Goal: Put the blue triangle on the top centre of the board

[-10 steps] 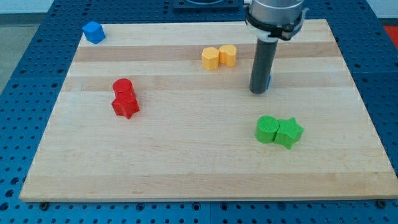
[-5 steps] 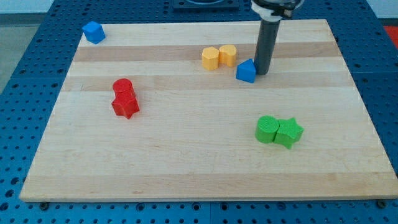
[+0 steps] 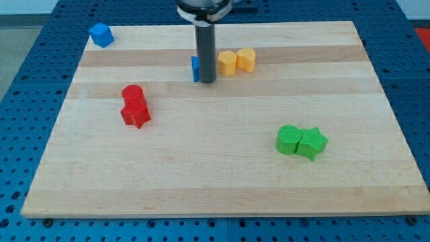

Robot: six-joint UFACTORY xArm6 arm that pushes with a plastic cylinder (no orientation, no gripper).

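My tip (image 3: 207, 81), a bare rod with no claw to open or hold anything, is set against the right side of the blue triangle (image 3: 195, 68), just left of the yellow blocks (image 3: 236, 61), a placement judged suited to pushing it toward the view's left.

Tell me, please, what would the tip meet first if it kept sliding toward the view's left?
The blue triangle: it sits just left of my tip, apparently touching it, mostly hidden by the rod.
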